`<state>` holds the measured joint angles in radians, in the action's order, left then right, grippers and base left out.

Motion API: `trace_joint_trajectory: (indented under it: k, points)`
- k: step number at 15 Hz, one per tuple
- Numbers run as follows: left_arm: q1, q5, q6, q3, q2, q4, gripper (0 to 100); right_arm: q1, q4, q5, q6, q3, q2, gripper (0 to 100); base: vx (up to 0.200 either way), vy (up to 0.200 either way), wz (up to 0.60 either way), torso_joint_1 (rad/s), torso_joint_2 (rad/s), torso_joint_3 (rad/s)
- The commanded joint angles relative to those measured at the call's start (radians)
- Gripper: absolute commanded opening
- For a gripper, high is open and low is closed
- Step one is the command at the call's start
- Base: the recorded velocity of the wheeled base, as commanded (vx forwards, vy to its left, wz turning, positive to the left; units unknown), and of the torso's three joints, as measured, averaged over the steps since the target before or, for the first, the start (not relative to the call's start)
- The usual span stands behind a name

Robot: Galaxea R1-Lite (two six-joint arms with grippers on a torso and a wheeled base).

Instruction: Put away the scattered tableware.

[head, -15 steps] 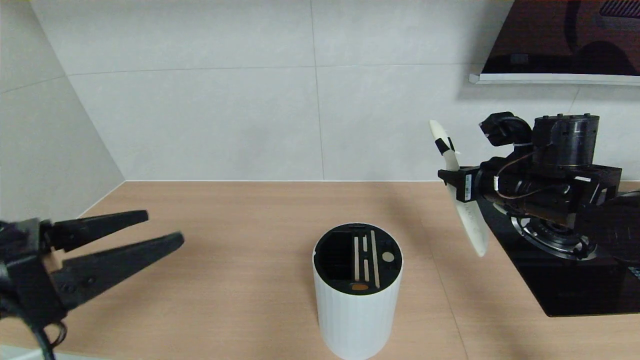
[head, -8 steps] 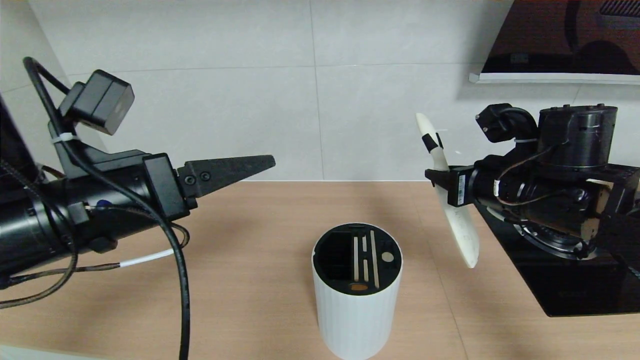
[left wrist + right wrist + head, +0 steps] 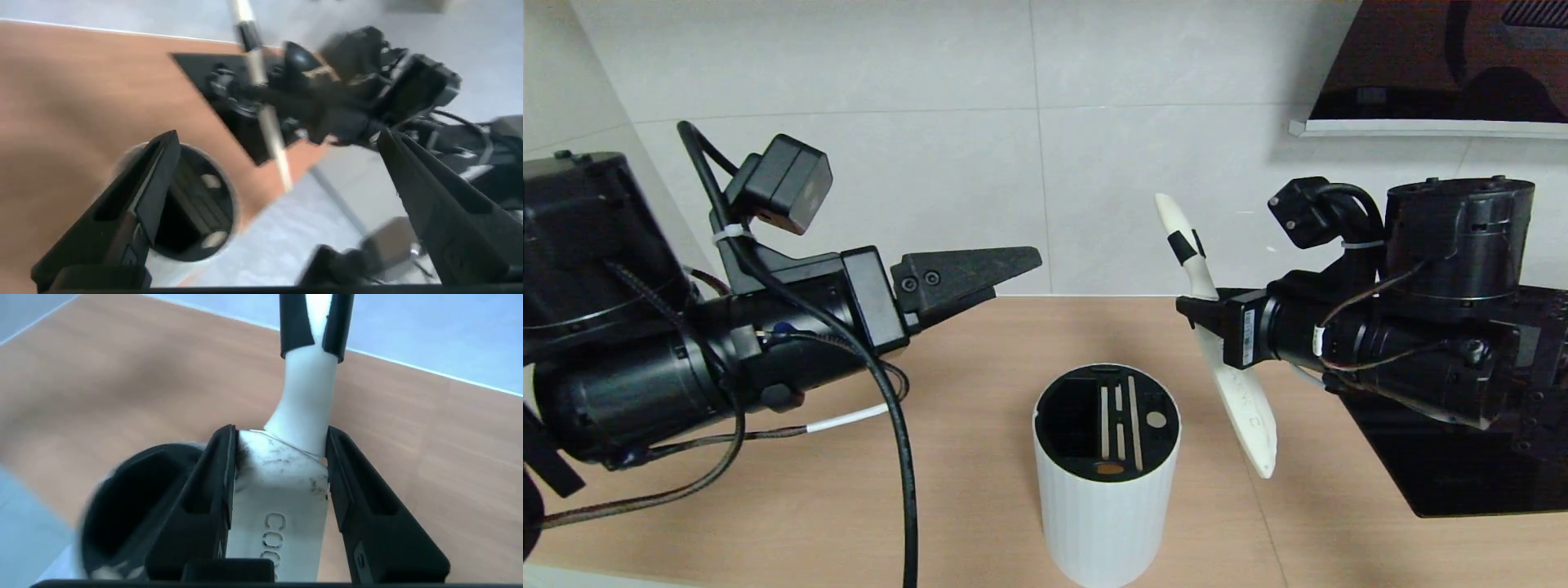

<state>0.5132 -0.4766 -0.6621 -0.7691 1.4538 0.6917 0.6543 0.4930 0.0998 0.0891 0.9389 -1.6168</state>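
I see the right hand (image 3: 1205, 314) clamped mid-length on the white utensil (image 3: 1241, 400), tip angled down, airborne just right of the white holder (image 3: 1104, 498) on the table (image 3: 980, 490). Left hand (image 3: 980, 269) spread, empty, above-left of the holder.

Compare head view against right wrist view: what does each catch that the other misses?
Head view adds: the left gripper above the countertop, the black cooktop at the right, the slotted top of the white holder, and the white utensil end to end, tilted, right of the holder.
Right wrist view adds: a close look at the right gripper, jaws pressed against both sides of the utensil, and dark smudges on it.
Shared: utensil, holder, countertop, right gripper.
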Motion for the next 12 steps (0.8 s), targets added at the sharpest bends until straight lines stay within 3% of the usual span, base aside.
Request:
trace_joint_trajectory:
  k: [1, 12]
  points:
    - [0.028, 0.001, -0.011, 0.017, 0.053, 0.042, 100, 0.033, 0.001, 0.0, 0.0, -0.005, 0.002, 0, 0.0, 0.0, 0.0, 0.0, 0.0, 0.0]
    - [0.093, 0.11, -0.011, 0.036, 0.253, 0.319, 100, 0.148, 0.007, -0.002, 0.037, -0.034, -0.002, 0, 0.0, 0.0, 0.0, 0.0, 0.0, 0.0]
